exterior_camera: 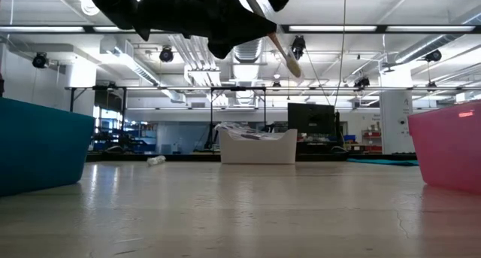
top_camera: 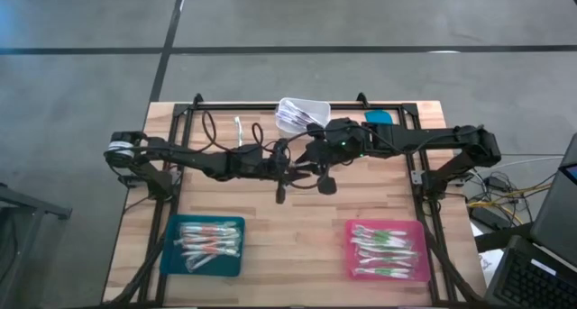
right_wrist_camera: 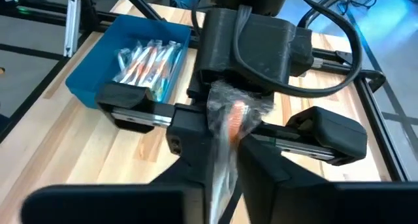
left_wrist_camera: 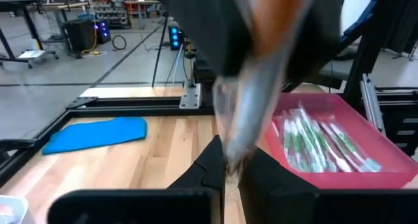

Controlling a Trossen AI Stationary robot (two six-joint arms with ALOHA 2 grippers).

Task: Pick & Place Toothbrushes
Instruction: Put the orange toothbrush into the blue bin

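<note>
Looks like a mid-air handoff near the centre of the high view, just below the white bin. The toothbrush, a wrapped one with an orange accent, is held up off the surface. The right end effector is clenched on one end. The left end effector looks pinched on the other end too, fingers snug either side of the wrapper.

My take: don't let the right one release until the left has the stick itself, not just crinkly film, because that wrapper looks slippery. Then open the right one and back it straight out so it doesn't tug. Orange ones sit in the teal tray at lower left and green ones in the pink tray, so I'd guess teal is the target.
</note>
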